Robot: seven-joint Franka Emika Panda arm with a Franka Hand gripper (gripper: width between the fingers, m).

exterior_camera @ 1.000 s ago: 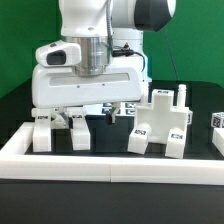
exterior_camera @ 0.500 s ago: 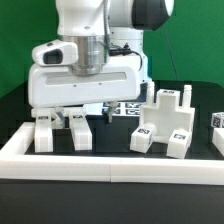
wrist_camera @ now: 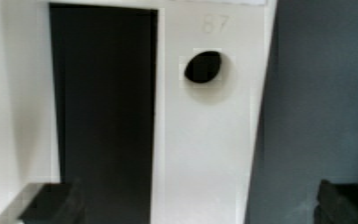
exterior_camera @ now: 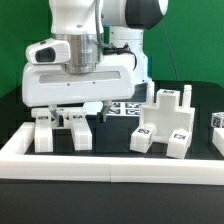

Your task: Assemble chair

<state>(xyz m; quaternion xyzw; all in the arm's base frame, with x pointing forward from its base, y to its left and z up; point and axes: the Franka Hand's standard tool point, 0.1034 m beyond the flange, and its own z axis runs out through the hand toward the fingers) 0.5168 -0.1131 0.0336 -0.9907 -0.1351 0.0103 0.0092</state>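
Note:
The chair is in loose white tagged parts. Two long blocks (exterior_camera: 42,131) (exterior_camera: 79,130) lie flat at the exterior view's left, and a larger stepped piece with pegs (exterior_camera: 165,125) stands to the right. My gripper (exterior_camera: 76,112) hangs just above and behind the two long blocks, open and holding nothing. In the wrist view a long white part with a dark round hole (wrist_camera: 208,110) runs between my dark fingertips (wrist_camera: 51,205), with my gripper (wrist_camera: 197,208) straddling it without touching. Another white part (wrist_camera: 5,100) lies beside it.
A low white border rail (exterior_camera: 110,165) runs along the front and turns back at the left. The marker board (exterior_camera: 126,107) lies flat behind the parts. Another white tagged piece (exterior_camera: 218,135) shows at the exterior view's right edge. The table is black.
My gripper has shifted toward the exterior view's left, still open. The stepped chair part has shifted slightly to the right.

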